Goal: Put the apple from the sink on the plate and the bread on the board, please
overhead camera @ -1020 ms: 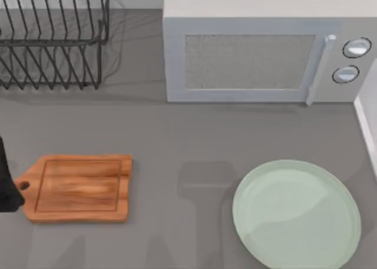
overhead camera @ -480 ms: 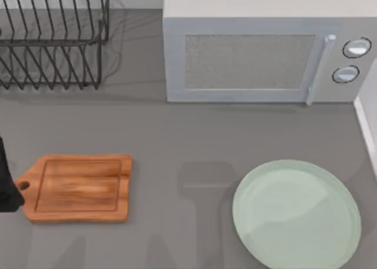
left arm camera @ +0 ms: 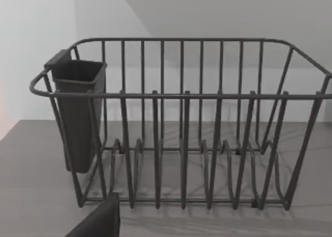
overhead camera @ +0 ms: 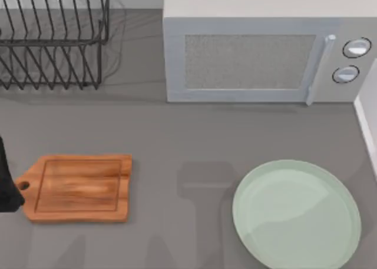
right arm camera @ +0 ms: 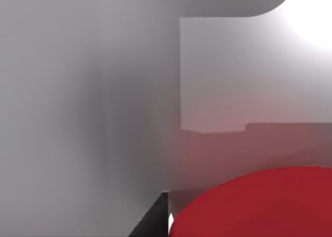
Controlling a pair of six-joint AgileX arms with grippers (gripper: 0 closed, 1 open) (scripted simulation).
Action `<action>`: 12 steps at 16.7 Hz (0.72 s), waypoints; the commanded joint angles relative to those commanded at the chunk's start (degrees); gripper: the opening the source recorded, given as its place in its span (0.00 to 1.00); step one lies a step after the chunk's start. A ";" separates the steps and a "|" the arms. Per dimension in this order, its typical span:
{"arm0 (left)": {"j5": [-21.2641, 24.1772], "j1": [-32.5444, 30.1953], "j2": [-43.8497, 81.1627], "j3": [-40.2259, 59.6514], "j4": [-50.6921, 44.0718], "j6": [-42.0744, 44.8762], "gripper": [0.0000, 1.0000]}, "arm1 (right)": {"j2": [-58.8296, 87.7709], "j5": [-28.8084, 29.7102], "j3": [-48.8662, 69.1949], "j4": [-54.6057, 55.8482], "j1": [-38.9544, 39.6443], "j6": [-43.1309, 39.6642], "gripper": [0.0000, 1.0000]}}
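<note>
The red apple (right arm camera: 254, 203) looms very close in the right wrist view, inside the pale grey sink (right arm camera: 104, 117). A dark part of my right gripper (right arm camera: 154, 220) sits right beside it. The reddish-brown board (overhead camera: 79, 188) lies at the table's left and has nothing on it. The pale green plate (overhead camera: 296, 213) rests at the front right, also bare. My left arm (overhead camera: 7, 183) is parked at the left edge, by the board's handle, and a dark piece of my left gripper (left arm camera: 98, 224) shows facing the rack. The bread is out of view.
A black wire dish rack (overhead camera: 53, 39) with a dark cutlery cup (left arm camera: 78, 112) stands at the back left. A grey microwave (overhead camera: 265, 51) fills the back right. Open grey tabletop (overhead camera: 182, 139) lies between the board and the plate.
</note>
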 joint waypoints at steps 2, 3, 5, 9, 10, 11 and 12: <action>0.00 0.00 0.00 0.00 0.00 0.00 1.00 | 0.00 0.00 0.00 0.00 0.00 0.00 0.00; 0.00 0.00 0.00 0.00 0.00 0.00 1.00 | 0.00 0.00 0.00 0.00 0.00 0.00 0.00; 0.00 0.00 0.00 0.00 0.00 0.00 1.00 | -4.04 -1.03 1.08 -2.39 0.10 0.61 0.00; 0.00 0.00 0.00 0.00 0.00 0.00 1.00 | -7.95 -1.07 3.73 -8.89 0.05 0.51 0.00; 0.00 0.00 0.00 0.00 0.00 0.00 1.00 | -9.47 -1.09 4.68 -11.92 0.04 0.48 0.00; 0.00 0.00 0.00 0.00 0.00 0.00 1.00 | -11.04 -1.11 5.63 -14.88 0.04 0.46 0.00; 0.00 0.00 0.00 0.00 0.00 0.00 1.00 | -12.53 -1.12 6.56 -17.26 0.03 0.43 0.00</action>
